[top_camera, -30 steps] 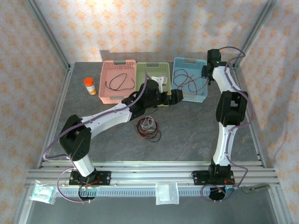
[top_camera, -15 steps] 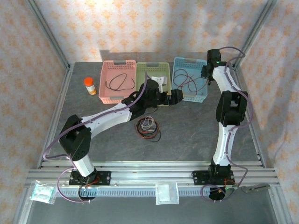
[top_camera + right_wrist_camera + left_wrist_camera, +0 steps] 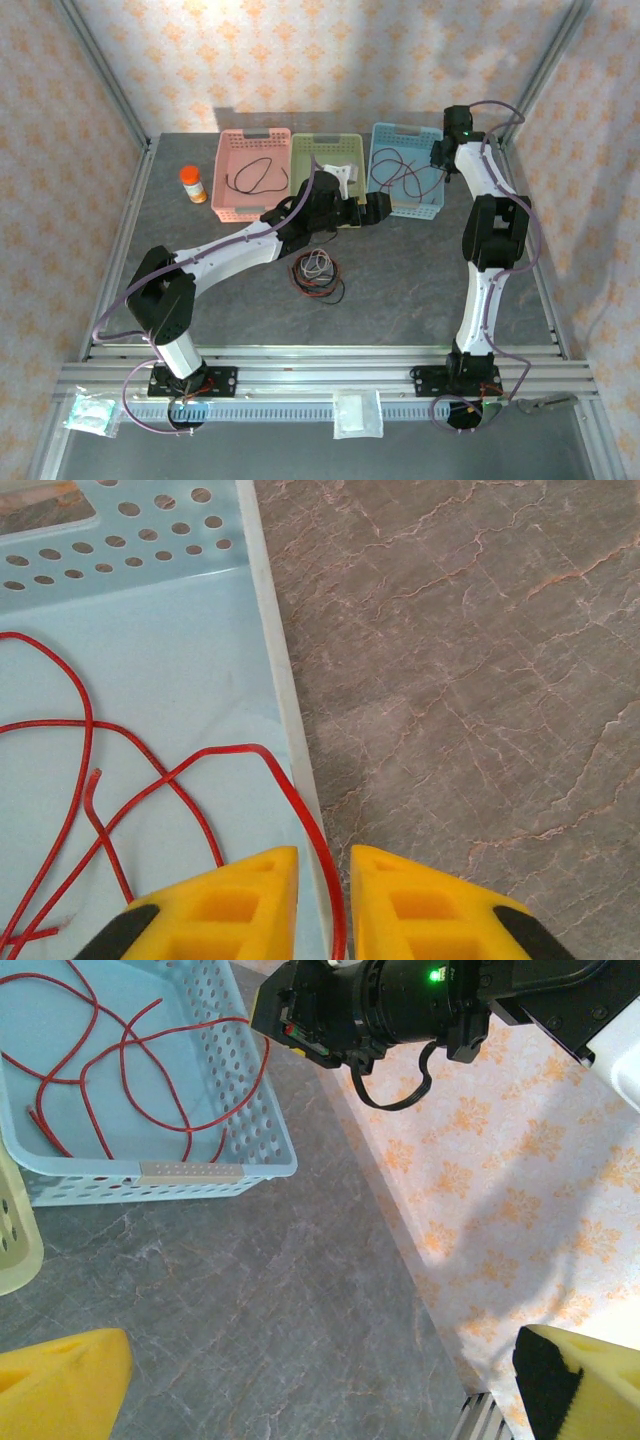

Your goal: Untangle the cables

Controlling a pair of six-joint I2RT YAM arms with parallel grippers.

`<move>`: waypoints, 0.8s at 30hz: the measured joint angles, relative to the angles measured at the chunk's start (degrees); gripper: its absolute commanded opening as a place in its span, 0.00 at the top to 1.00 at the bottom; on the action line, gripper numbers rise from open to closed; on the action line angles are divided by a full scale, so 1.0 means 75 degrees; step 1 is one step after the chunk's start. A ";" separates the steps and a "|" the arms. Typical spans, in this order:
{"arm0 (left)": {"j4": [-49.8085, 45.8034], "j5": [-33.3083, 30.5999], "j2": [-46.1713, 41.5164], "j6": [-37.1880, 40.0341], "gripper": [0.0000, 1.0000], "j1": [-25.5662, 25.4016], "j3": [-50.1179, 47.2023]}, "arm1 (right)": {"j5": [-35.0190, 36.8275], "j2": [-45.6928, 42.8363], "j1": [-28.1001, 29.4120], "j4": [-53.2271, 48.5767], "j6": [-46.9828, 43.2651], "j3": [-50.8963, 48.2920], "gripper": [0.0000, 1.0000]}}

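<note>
Three perforated plastic baskets: pink basket [image 3: 252, 135] holds a black cable [image 3: 250, 175], green basket [image 3: 325, 141] a white plastic piece [image 3: 343, 172], blue basket [image 3: 190, 1172] the red cable [image 3: 130, 1060]. Right gripper [image 3: 325, 900] nearly closed, red cable threading the slit, pinched or not I can't tell. Left gripper [image 3: 325, 1355] gapes wide, empty. Overhead: the tangle [image 3: 317, 272] loose on the marbled grey table [image 3: 400, 290]

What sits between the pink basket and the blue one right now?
The green basket, a white plastic piece inside, sits between the pink basket and blue basket, seen in the top view.
</note>
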 measured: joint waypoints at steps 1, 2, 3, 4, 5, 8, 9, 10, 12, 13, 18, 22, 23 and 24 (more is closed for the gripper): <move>0.0000 0.0000 0.0000 0.0000 0.01 0.0000 0.0000 | -0.0003 0.0000 0.0000 0.0000 0.0000 0.0000 0.78; 0.0003 0.0000 0.0000 0.0000 0.01 0.0000 0.0000 | -0.0023 0.0000 0.0000 0.0000 0.0003 0.0000 0.73; 0.0000 0.0000 0.0000 0.0000 0.01 0.0000 0.0000 | -0.0026 0.0000 0.0000 0.0000 0.0000 0.0000 0.69; 0.0000 0.0000 0.0000 0.0000 0.01 0.0000 -0.0003 | -0.0026 0.0000 0.0000 0.0000 0.0003 0.0000 0.66; 0.0000 0.0000 0.0000 0.0000 0.01 0.0000 -0.0003 | -0.0026 0.0000 0.0000 0.0000 0.0015 0.0000 0.65; 0.0000 0.0000 0.0000 0.0000 0.01 0.0000 -0.0006 | -0.0026 0.0000 0.0000 -0.0003 0.0026 0.0000 0.67; 0.0000 0.0000 0.0000 -0.0003 0.01 0.0000 -0.0003 | -0.0026 0.0000 0.0000 -0.0003 0.0026 0.0000 0.69; 0.0000 0.0000 0.0000 0.0000 0.01 0.0000 -0.0006 | -0.0026 0.0000 0.0000 -0.0003 0.0026 0.0000 0.70; 0.0000 0.0000 0.0000 0.0000 0.01 0.0000 -0.0006 | -0.0029 0.0000 0.0000 -0.0006 0.0032 0.0000 0.70; 0.0000 0.0000 0.0000 0.0000 0.01 0.0000 -0.0006 | -0.0029 0.0003 0.0000 -0.0015 0.0032 0.0000 0.70; 0.0003 0.0000 0.0000 -0.0003 0.01 0.0000 -0.0012 | -0.0050 0.0058 0.0000 -0.0152 0.0061 0.0000 0.69; 0.0035 0.0000 0.0000 -0.0003 0.01 0.0000 -0.0090 | -0.0055 0.0175 0.0000 -0.0230 0.0090 0.0000 0.72; 0.0032 0.0000 0.0000 -0.0003 0.01 0.0000 -0.0093 | -0.0058 0.0204 0.0000 -0.0230 0.0102 0.0000 0.74; 0.0038 0.0000 0.0000 -0.0003 0.01 0.0000 -0.0093 | -0.0058 0.0224 0.0000 -0.0236 0.0119 0.0000 0.76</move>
